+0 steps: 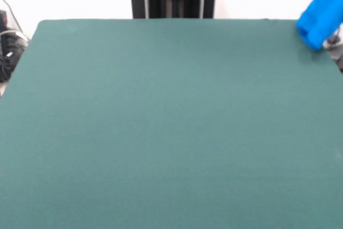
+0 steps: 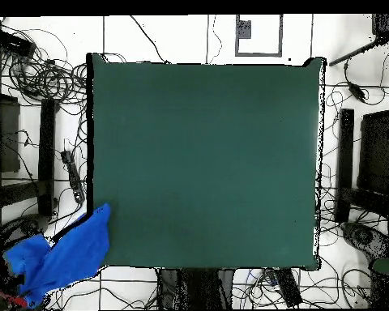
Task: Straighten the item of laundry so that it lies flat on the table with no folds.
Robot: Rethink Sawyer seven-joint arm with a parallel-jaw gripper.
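Your item of laundry (image 2: 68, 257) is barely on the desk (image 2: 206, 162): overhead, it hangs bunched off the corner at about 7 o'clock, one tip just reaching the felt; from the front it shows at 2 o'clock (image 1: 320, 17). It looks carried in or draped there, so flattening hasn't begun. No print or lettering is readable on the blue cloth. You can't make out the end effector clearly in either view, so its opening can't be judged
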